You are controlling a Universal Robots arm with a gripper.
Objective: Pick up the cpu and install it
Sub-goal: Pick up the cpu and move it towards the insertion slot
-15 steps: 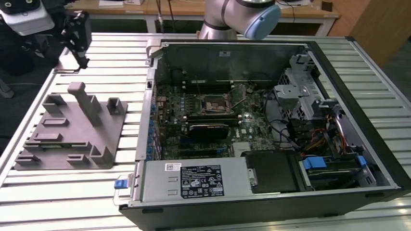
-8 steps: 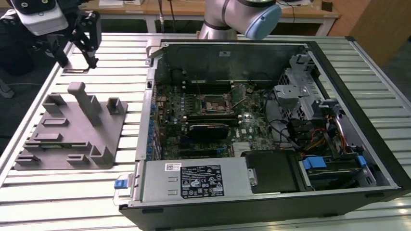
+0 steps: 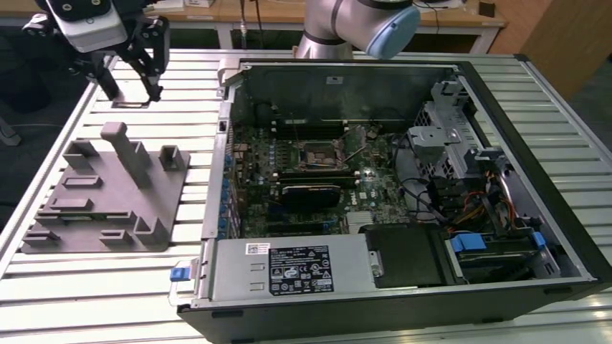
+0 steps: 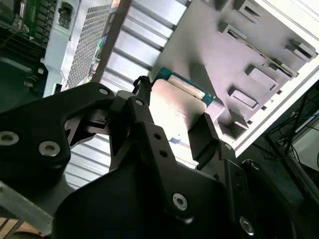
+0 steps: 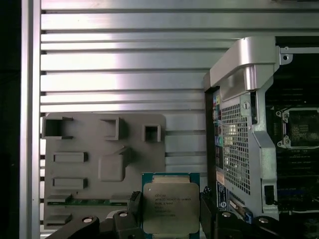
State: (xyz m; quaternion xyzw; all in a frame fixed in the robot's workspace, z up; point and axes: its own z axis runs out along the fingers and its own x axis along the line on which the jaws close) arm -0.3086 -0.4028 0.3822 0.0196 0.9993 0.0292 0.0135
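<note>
While the black two-fingered gripper hangs in the upper left of the exterior view, above the slatted aluminium table, its jaws are clamped on the cpu, a small flat square chip with a silvery-beige metal top and a thin green rim. In both wrist views the chip sits between the black fingers, each pressing one of two opposite edges, with the metal top facing the first wrist camera.

Below and in front of the gripper in the exterior view lies the grey plastic fixture with upright posts. To the exterior view's right stands the open black computer case, and the square processor socket sits near the middle of its green motherboard.

The step in hand looks like the carry. Done well, it calls for a grip on the rim only, firm enough that the chip cannot tip. The chip should travel level and unrotated, high enough to clear the case's near wall. Its corners should be squared to the socket before any descent, since a tilted or offset landing risks bent contacts.
</note>
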